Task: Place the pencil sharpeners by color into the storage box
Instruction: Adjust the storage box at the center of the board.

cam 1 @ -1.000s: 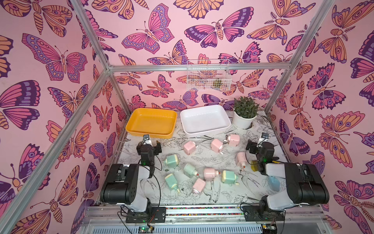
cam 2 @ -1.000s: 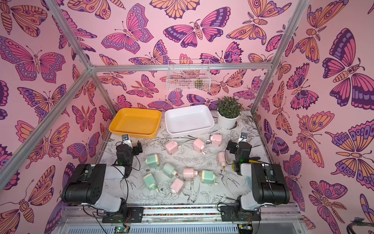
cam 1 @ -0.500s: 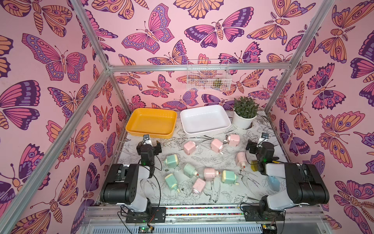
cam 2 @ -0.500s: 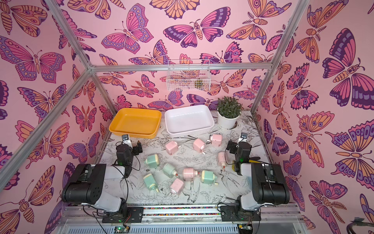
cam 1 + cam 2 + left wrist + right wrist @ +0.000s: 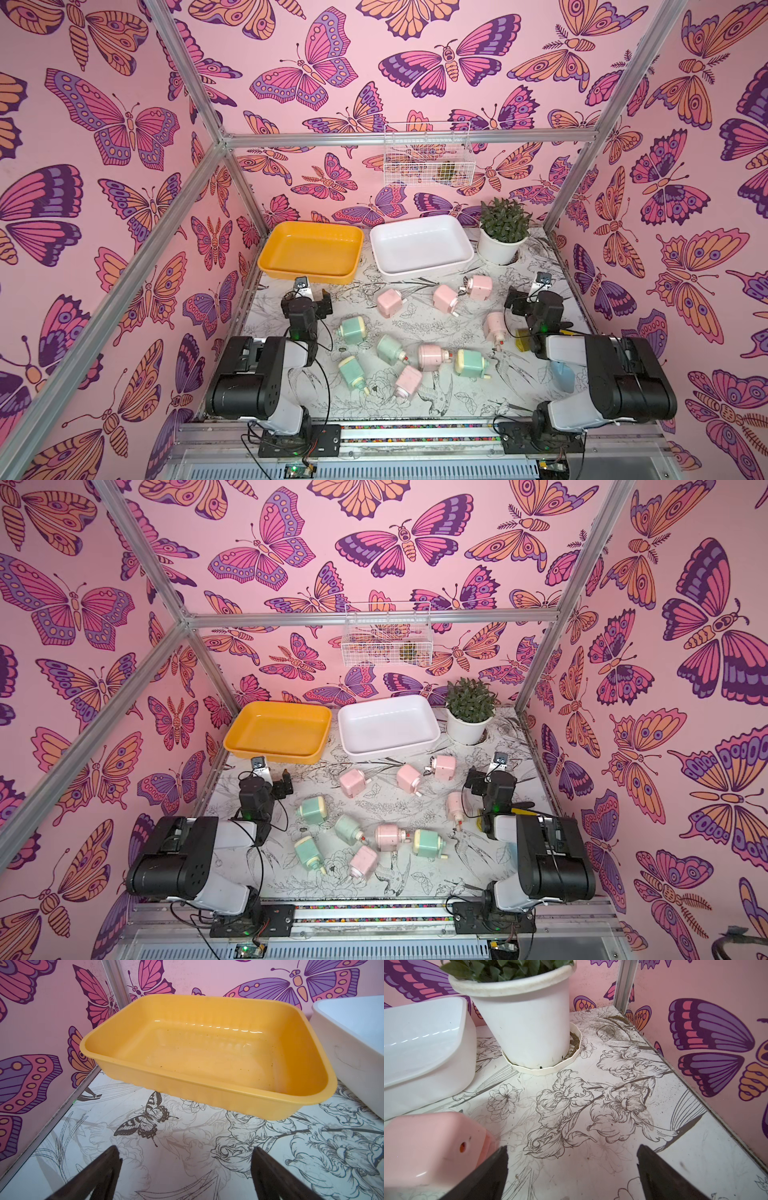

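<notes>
Butterfly-papered pink walls around a white surface [image 5: 519, 386] printed with line-drawn flowers. At the back, yellow tray [image 5: 309, 251] and, just beside it, white tray [image 5: 419, 245]; potted plant [image 5: 500, 232] on the white tray's other side; wire basket [image 5: 428, 156] hung on the wall above the white tray. Both trays holding no sharpeners. Pencil sharpeners loose on the surface in front of the trays: three pink ones [image 5: 390, 302] [image 5: 444, 298] [image 5: 478, 286] in a row nearest the white tray, another pink [image 5: 495, 326] further forward, close to the right arm. Still further from the trays, a cluster of four green ones [image 5: 352, 330] [image 5: 390, 349] [image 5: 351, 372] [image 5: 469, 363] mixed with two pink [image 5: 430, 356] [image 5: 408, 380]. Left claw [image 5: 185, 1159] spread wide, gripping nothing, low over bare surface just in front of the yellow tray. Right claw [image 5: 572, 1155] likewise spread wide and gripping nothing, facing the potted plant, with one pink sharpener close against the outside of one finger [image 5: 492, 1169].
</notes>
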Robot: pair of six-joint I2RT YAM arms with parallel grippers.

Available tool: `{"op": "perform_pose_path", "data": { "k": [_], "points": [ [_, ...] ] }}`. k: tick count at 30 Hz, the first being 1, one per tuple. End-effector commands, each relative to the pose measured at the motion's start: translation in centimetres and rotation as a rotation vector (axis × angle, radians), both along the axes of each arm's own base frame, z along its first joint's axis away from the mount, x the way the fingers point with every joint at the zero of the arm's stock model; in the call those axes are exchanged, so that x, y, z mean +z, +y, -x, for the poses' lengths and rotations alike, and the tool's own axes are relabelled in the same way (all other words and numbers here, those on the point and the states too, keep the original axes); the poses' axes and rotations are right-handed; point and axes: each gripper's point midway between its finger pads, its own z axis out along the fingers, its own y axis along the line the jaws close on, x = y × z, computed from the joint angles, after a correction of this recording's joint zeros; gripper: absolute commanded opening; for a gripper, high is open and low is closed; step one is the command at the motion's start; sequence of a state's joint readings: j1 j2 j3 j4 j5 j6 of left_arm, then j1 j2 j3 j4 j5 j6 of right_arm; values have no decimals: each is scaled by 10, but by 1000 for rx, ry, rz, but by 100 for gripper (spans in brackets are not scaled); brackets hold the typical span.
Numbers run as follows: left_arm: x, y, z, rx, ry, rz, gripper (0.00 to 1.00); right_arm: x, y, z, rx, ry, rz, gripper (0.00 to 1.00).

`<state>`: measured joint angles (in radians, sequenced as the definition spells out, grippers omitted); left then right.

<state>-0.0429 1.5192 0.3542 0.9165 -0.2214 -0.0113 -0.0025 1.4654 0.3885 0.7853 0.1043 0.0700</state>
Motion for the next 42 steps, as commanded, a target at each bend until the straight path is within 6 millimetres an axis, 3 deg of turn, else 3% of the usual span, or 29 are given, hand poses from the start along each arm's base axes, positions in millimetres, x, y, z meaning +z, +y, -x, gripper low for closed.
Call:
{"op": "perform_pose_path", "data": {
  "k": [1, 5, 6, 7, 11, 14, 17, 21, 25, 28, 32, 35, 42],
  "points": [
    [24, -10, 7, -24, -43, -45, 100, 26, 0, 1, -10, -21, 11, 99],
    [42, -14, 13, 20, 9, -69, 100, 54, -12, 4, -102, -23, -21, 99],
    [60, -13, 15, 46, -16, -54, 100, 61, -12, 4, -116, -28, -46, 99],
    [65, -15, 17, 53, -12, -46, 100, 68, -10, 2, -106, -38, -67, 99],
    [103, -32, 22, 58, -72, 49, 100, 95, 6, -5, -49, -60, -178, 99],
    [130, -46, 23, 57, -91, 158, 100, 112, 31, -10, 57, -82, -308, 99],
    [140, -60, 21, 65, -66, 288, 100, 126, 54, -16, 153, -99, -473, 99],
    [131, -85, 9, 69, 50, 397, 100, 132, 89, -27, 292, -46, -705, 99],
    [110, -123, -12, 15, 213, 395, 100, 112, 105, -40, 280, 130, -831, 99],
    [93, -143, -29, 6, 317, 353, 100, 89, 111, -43, 238, 269, -785, 99],
    [69, -164, -52, -16, 415, 340, 100, 77, 114, -45, 211, 349, -676, 99],
    [57, -178, -70, -40, 472, 329, 100, 78, 117, -45, 221, 354, -679, 99],
    [23, -207, -112, -73, 591, 311, 82, 83, 115, -35, 226, 363, -641, 99]
  ]
}}
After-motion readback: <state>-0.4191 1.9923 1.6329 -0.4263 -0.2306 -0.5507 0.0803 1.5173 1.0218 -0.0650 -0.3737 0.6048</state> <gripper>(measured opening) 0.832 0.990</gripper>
